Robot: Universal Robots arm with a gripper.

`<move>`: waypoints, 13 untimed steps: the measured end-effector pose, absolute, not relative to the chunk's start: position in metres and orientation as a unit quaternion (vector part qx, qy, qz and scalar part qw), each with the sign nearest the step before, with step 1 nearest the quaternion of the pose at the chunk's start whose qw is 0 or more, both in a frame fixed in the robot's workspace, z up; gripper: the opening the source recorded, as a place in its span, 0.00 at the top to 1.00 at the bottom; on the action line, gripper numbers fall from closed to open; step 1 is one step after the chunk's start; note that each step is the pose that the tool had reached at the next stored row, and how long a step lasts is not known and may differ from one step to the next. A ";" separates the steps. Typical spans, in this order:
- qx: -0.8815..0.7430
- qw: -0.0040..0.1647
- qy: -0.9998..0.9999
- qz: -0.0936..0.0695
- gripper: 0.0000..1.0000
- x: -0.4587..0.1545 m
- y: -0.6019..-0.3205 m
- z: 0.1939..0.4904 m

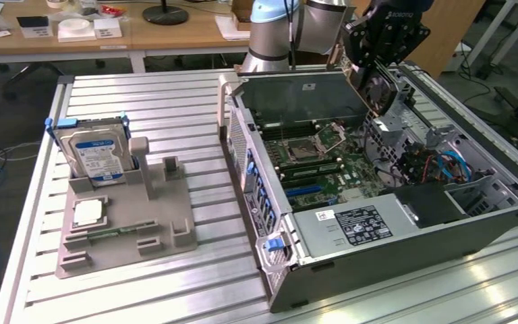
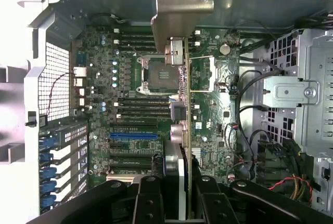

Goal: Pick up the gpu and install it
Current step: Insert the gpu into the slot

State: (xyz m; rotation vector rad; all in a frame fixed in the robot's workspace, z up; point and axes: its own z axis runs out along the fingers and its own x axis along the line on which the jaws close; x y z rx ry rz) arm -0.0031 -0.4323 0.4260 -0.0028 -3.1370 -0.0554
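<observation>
1 gpu point(image 1: 378, 91) clamped in pincer point(image 2: 182, 200), above open case point(image 1: 403, 233).

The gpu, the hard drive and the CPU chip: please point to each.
gpu point(image 2: 179, 5), wrist view, its metal bracket.
hard drive point(image 1: 97, 152), exterior view, its blue label.
CPU chip point(image 1: 89, 212), exterior view, its silver top.

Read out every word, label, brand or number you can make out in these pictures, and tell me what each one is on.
"ROBOTIQ": white letters on the black body of the tool, only just legible.
Print on the power supply label, white on black: too small to read.
Print on the hard drive label, blue and white: too small to read.
Markings on the motherboard: too small to read.
</observation>
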 end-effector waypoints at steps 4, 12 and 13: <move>-0.001 0.002 -1.000 -0.018 0.72 -0.003 -0.432 0.426; 0.037 0.003 -0.999 -0.018 0.72 -0.003 -0.432 0.426; 0.045 0.003 -0.999 -0.018 0.72 -0.003 -0.432 0.426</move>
